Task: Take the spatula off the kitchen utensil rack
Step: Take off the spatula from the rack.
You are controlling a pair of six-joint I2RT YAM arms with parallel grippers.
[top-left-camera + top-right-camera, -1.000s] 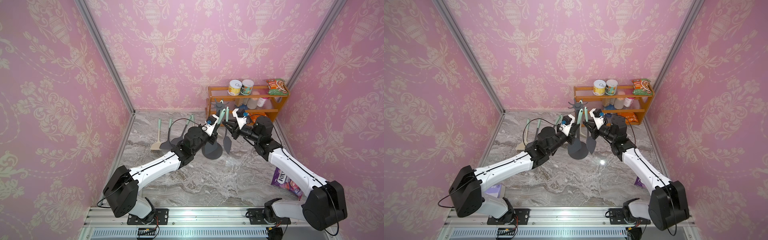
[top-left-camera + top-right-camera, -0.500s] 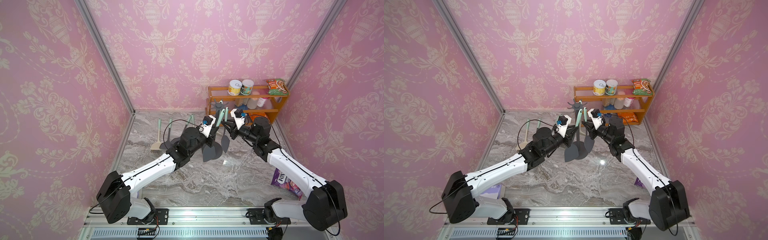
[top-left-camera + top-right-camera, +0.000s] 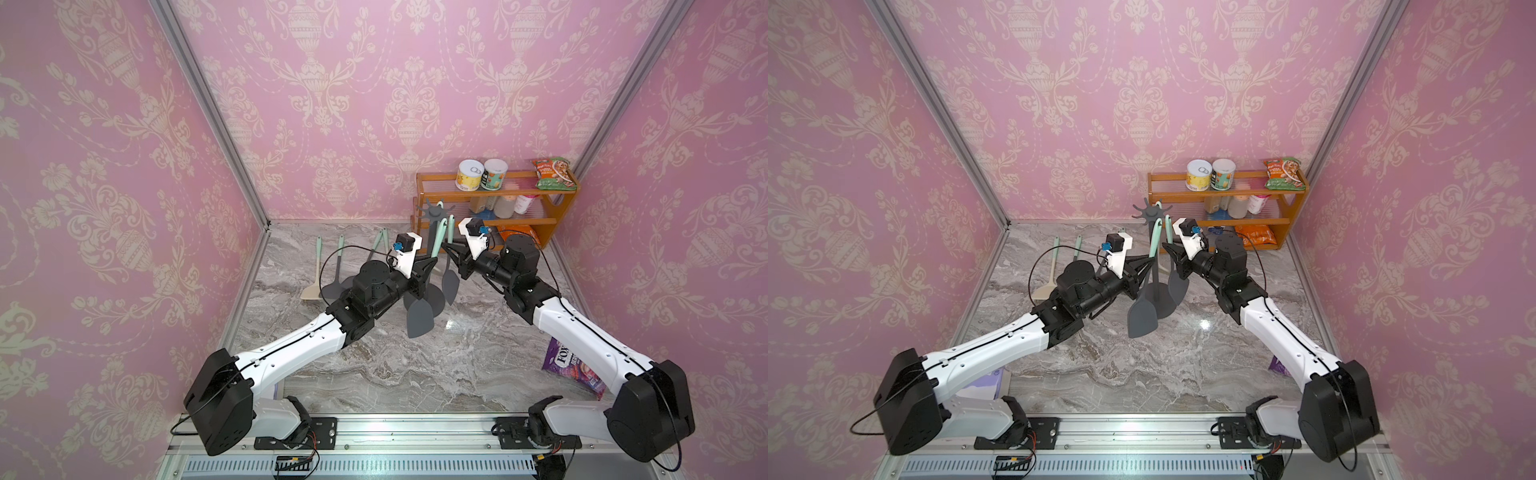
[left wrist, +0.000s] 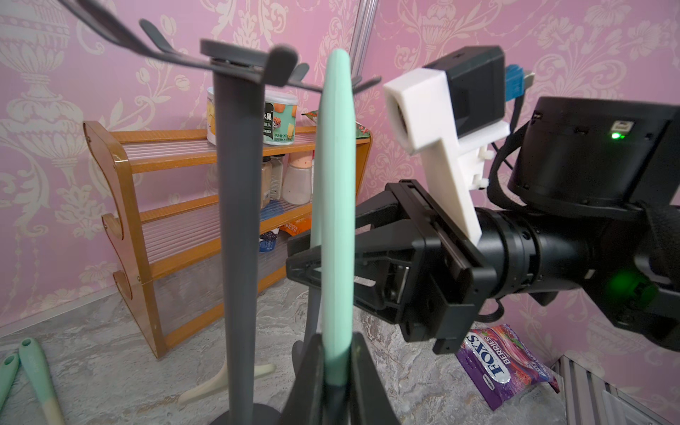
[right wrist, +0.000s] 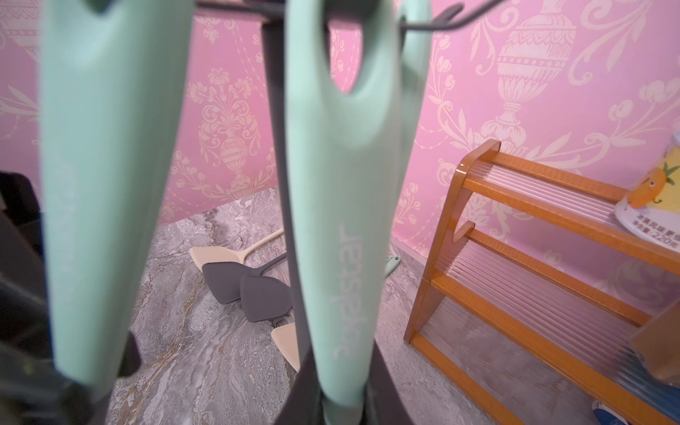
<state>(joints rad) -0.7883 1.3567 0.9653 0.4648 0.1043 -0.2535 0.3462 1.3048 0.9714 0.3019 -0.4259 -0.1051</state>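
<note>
- Mid lift-off: spatula (image 4: 336,184) pinched by its mint handle in left gripper (image 4: 336,349), tilted, blade near-left of kitchen utensil rack (image 4: 239,220).
- Handle top level with the crown; off its hook or not, cannot tell.
- Right gripper (image 4: 301,257) clamped on second spatula (image 5: 342,220), hooked on.
- Left to do: clear the crown, carry away.
- Grey marble tabletop (image 3: 415,374); pink damask walls (image 3: 374,83); orange shelf (image 3: 498,193) far right; loose utensils (image 3: 318,270) far left.

kitchen utensil rack (image 3: 434,212) is dark grey; round base flat on the desk (image 3: 415,374) near the back, thin pole upright, star of hooks on top; one spatula (image 3: 419,318), mint handle, dark grey blade, sits tilted in the pinched left claw (image 3: 433,262), blade off the desk; can't tell if it's unhooked; second spatula (image 3: 450,282) hangs by its handle hole, right claw (image 3: 447,248) clamped on it
</note>
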